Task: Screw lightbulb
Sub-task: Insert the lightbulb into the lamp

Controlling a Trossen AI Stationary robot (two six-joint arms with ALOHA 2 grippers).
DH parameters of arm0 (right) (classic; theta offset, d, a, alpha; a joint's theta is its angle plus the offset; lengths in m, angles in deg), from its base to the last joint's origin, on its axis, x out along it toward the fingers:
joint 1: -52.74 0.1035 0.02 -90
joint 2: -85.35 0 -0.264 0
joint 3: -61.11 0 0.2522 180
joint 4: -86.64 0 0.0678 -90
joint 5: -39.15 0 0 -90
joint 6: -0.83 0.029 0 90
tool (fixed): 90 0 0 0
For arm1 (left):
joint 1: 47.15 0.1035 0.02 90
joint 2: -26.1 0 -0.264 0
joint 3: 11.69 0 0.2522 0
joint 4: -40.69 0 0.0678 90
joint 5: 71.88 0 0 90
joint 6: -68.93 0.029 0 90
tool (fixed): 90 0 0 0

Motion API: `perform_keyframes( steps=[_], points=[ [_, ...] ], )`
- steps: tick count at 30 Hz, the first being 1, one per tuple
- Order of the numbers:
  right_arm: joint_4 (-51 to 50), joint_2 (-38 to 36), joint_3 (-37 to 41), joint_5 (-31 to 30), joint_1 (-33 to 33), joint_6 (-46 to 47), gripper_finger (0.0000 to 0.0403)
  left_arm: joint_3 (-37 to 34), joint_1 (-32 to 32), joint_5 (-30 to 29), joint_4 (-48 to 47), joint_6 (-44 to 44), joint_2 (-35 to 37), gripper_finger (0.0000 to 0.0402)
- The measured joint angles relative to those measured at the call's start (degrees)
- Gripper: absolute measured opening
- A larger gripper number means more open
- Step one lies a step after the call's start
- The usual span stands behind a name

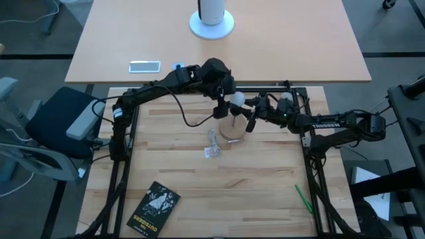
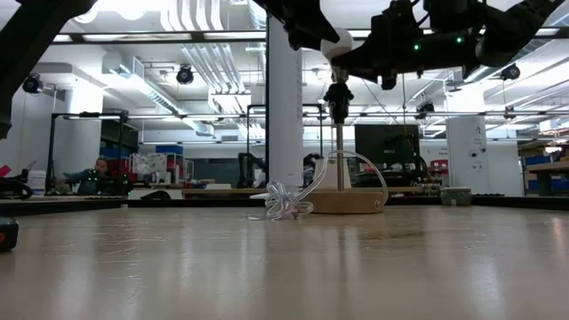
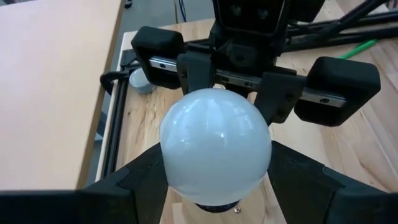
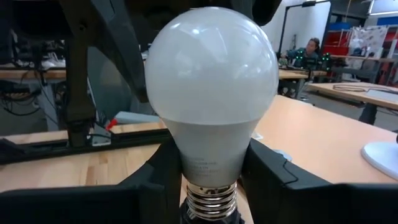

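Behind the bench (image 1: 265, 186), a workshop with monitors is being shown. At centre frame, the left tool (image 1: 229, 101) is gripping the lightbulb (image 1: 236, 99) by its globe above the wooden stand (image 1: 232, 129), while the right tool (image 1: 252, 118) is closed around the socket neck. Cross-threading is being risked if tilted. "TROSSEN" is readable on the right arm (image 1: 339, 125).

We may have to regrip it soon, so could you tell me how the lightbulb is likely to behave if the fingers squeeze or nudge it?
The lightbulb has a smooth, glossy globe, so it probably slips easily. Being round, it would likely roll if released. It looks hollow and light, possibly fragile under a hard squeeze.
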Motion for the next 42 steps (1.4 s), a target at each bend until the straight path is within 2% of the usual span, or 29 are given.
perform_keyframes(
  steps=[6,15,20,34,42],
  points=[
    [0.1,0.01,0.0,-0.21,0.0,1.8,0.0115,0.09,0.0,-0.26,1.35,-2.57,0.02,0.0246],
    [-0.03,1.56,0.18,-0.79,-0.04,1.88,0.0115,0.49,0.07,-0.95,3.46,-3.94,0.14,0.0293],
    [0.7,2.44,0.22,-0.93,-0.02,1.89,0.0114,1.33,0.16,-4.38,2.44,-3.3,0.86,0.0311],
    [4.33,3.58,1.08,-0.76,0.0,3.66,0.0114,0.55,0.33,-4.42,1.68,-1.44,1.73,0.0315],
    [4.48,3.56,1.31,-0.77,0.0,3.31,0.0117,-3.78,0.33,-4.39,2.74,-1.44,1.72,0.0313]
  ],
)
